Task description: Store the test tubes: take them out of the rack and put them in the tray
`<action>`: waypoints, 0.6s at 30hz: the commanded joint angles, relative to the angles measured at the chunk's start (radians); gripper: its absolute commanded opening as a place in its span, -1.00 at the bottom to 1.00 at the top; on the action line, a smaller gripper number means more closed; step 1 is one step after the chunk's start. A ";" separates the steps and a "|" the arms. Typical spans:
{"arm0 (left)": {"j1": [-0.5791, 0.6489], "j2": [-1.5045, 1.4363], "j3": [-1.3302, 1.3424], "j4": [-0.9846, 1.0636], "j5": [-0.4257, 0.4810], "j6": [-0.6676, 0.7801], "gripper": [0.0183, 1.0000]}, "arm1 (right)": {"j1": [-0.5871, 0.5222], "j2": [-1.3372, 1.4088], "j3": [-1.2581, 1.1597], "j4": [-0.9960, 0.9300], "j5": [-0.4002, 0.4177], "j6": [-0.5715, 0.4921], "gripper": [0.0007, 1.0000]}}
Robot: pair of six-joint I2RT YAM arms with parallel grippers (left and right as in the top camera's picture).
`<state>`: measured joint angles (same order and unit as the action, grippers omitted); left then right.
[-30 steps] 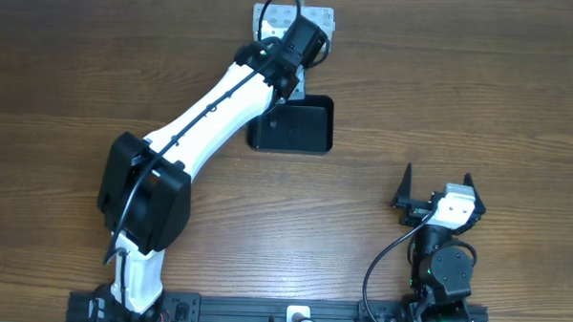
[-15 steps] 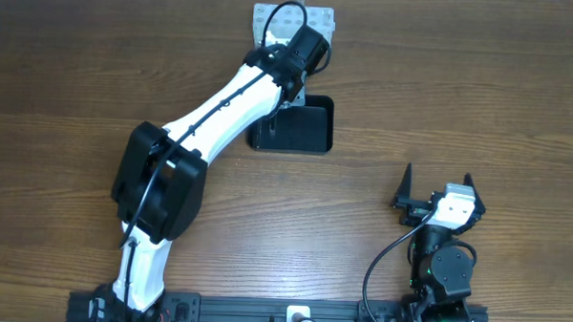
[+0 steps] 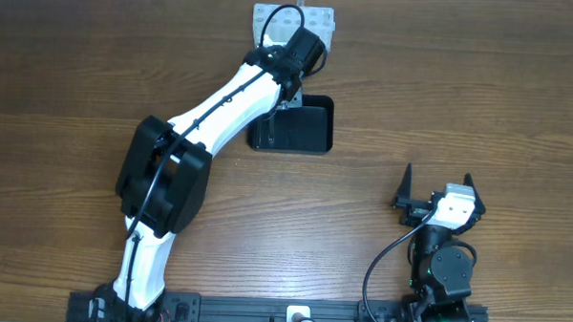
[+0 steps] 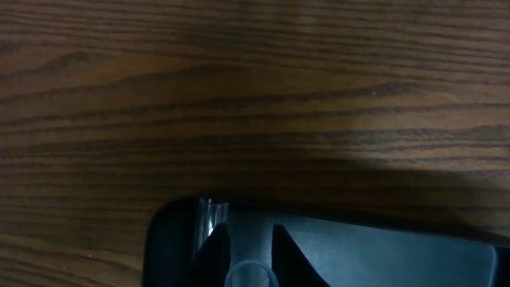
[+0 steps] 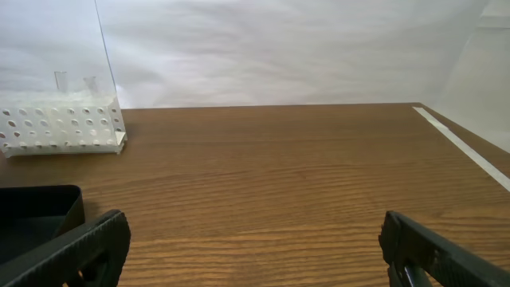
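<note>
The white perforated rack (image 3: pixel 322 19) stands at the far middle of the table, with the black tray (image 3: pixel 308 133) just in front of it. My left gripper (image 3: pixel 289 96) hangs over the tray's far left corner. In the left wrist view, the left gripper (image 4: pixel 247 231) is shut on a clear test tube (image 4: pixel 252 275), whose round rim shows between the fingers above the tray (image 4: pixel 382 255). Two tubes (image 5: pixel 60 80) stand up from the rack (image 5: pixel 60 127) in the right wrist view. My right gripper (image 3: pixel 436 190) rests open near its base, well away from the tray.
Bare wooden tabletop (image 3: pixel 480 82) lies all around the rack and tray. A pale wall (image 5: pixel 279 48) rises behind the table's far edge. The table's right edge (image 5: pixel 462 143) runs off beside my right gripper (image 5: pixel 255 263).
The left arm's elbow has swung to the right and its wrist has shifted slightly from the rack toward the tray. The right arm has not moved.
</note>
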<state>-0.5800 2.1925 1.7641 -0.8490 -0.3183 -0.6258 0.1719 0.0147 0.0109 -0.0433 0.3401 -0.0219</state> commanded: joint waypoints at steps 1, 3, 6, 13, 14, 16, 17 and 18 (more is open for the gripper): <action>0.010 0.014 -0.005 0.001 0.016 -0.008 -0.72 | 0.005 -0.010 -0.006 -0.002 0.002 0.010 0.99; 0.010 0.015 -0.005 0.001 0.019 -0.008 -0.72 | 0.005 -0.010 -0.006 -0.002 0.002 0.010 0.98; 0.010 0.016 -0.005 0.000 0.031 -0.008 -0.72 | 0.005 -0.010 -0.006 -0.002 0.002 0.010 0.98; 0.010 0.016 -0.005 0.000 0.031 -0.007 -0.54 | 0.005 -0.010 -0.006 -0.001 0.002 0.010 0.99; 0.010 0.016 -0.005 0.001 0.030 -0.007 -0.49 | 0.005 -0.010 -0.006 -0.002 0.002 0.010 0.98; 0.010 0.009 -0.005 0.001 0.029 -0.007 -0.38 | 0.005 -0.010 -0.006 -0.002 0.002 0.010 0.99; 0.010 0.001 -0.005 0.001 0.023 -0.007 -0.35 | 0.005 -0.010 -0.006 -0.002 0.002 0.010 0.98; 0.010 -0.008 -0.005 0.001 0.018 -0.006 -0.33 | 0.005 -0.010 -0.006 -0.002 0.002 0.010 0.98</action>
<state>-0.5793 2.1929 1.7641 -0.8486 -0.2951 -0.6292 0.1719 0.0147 0.0109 -0.0433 0.3401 -0.0223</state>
